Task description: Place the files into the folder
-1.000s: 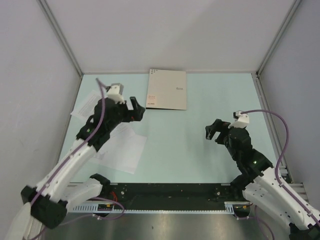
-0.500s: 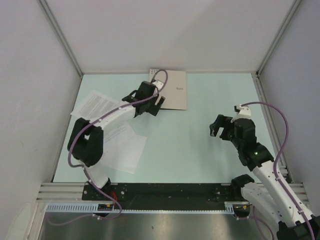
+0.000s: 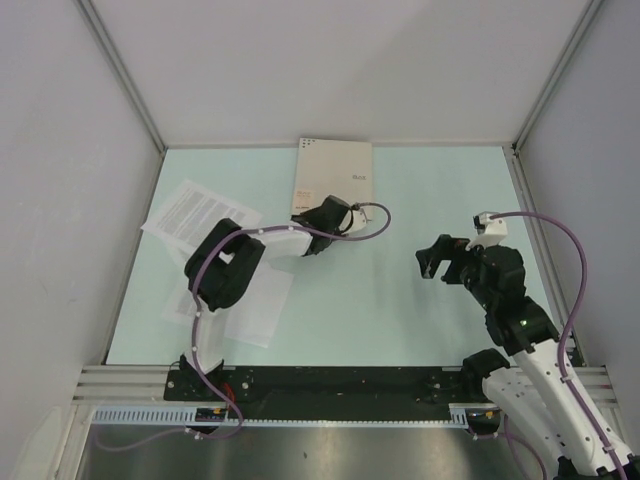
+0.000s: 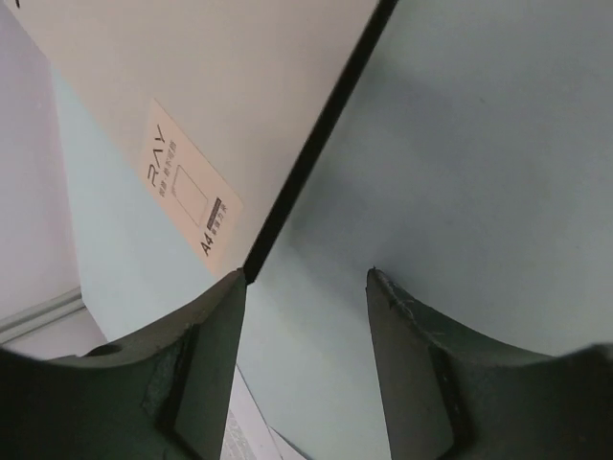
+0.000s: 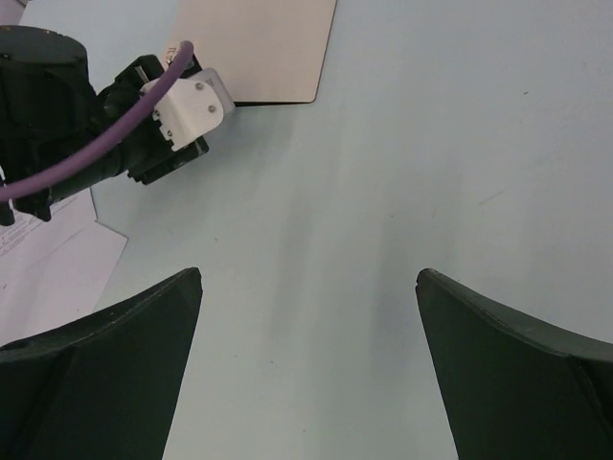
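Nearest to my bases lie the files point(image 3: 248, 298), loose white sheets spread on the worktop point(image 3: 400, 310). They are on the near left of the folder point(image 3: 335, 175) and apart from it, and none of them is inside yet. My right pincer point(image 3: 433, 260) hangs on the near right of the folder, well apart from it. Its fingers are spread wide with nothing between them. My left pincer point(image 4: 306, 278) is low at the folder's near left corner, fingers parted and empty. In the left wrist view this corner, with its dark edge, sits just at the tip of one finger, and I cannot tell if they touch. The folder itself lies flat and closed, light cover up, at the far side of the worktop.

I judge that the step in hand is the opening of the folder. The next move calls for slipping a fingertip under the cover at that corner and lifting gently, so that the whole folder does not slide away.
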### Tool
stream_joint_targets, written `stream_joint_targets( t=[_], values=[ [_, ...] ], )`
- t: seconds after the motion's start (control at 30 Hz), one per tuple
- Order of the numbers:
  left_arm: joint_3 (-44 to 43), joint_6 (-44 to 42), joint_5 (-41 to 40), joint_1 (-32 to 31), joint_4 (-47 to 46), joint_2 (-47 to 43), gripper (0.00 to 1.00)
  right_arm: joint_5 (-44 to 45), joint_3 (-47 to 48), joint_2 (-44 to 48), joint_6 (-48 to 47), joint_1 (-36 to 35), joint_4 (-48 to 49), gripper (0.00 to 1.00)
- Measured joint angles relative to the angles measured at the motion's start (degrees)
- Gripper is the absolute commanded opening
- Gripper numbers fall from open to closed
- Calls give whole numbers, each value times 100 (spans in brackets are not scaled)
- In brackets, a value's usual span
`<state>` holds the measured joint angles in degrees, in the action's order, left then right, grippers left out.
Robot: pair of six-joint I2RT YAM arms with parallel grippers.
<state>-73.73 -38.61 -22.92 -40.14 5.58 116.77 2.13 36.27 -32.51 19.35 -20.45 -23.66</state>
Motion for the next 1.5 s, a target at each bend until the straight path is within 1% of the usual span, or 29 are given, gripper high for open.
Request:
stream_joint_targets(
  t=[0.13,0.2,0.3,0.4,0.43,0.5,0.53,0.57,0.67,0.77,0.97,1.1,1.2,1.27,1.33,1.5],
  values=[
    [-144,-319,-501,76,-396,278,57,-63,-2,2,2,0,0,100],
    [-219,-492,-756,101,-651,472,53,-68,-4,22,4,0,0,100],
    [-439,-678,-1147,136,-942,798,43,-68,-4,66,4,0,2,100],
    [-748,-835,-1482,151,-1075,1158,31,-66,-15,131,7,0,4,100],
    [-859,-859,-1615,146,-1058,1257,22,-63,-17,138,7,0,2,100],
    [-1049,-852,-1696,136,-949,1386,13,-48,-22,173,9,0,7,100],
    [-1110,-837,-1727,120,-835,1425,2,-33,-22,175,9,0,13,100],
    [-1200,-822,-1749,105,-713,1462,0,-17,-22,168,11,0,17,100],
    [-1556,-621,-1775,72,-118,1486,0,48,-26,72,55,0,37,100],
    [-1923,-83,-1543,72,439,1427,0,87,-28,-205,175,2,116,100],
    [-1934,1185,-798,184,1158,813,0,-83,-39,-1217,636,107,529,100],
    [-1224,2044,-286,186,1266,-221,0,-616,-57,-1928,1102,560,1137,100],
    [-584,2573,-24,63,1255,-1019,0,-1058,-50,-2465,1482,973,1832,100],
    [-138,2907,138,-79,1200,-1469,0,-1279,-15,-2894,1687,1099,2308,100],
    [269,3206,264,-254,1097,-1764,0,-1515,72,-3300,1864,1108,2686,100],
    [979,3797,509,-680,879,-1980,0,-1832,525,-3877,2140,1073,3191,100]
  ],
)
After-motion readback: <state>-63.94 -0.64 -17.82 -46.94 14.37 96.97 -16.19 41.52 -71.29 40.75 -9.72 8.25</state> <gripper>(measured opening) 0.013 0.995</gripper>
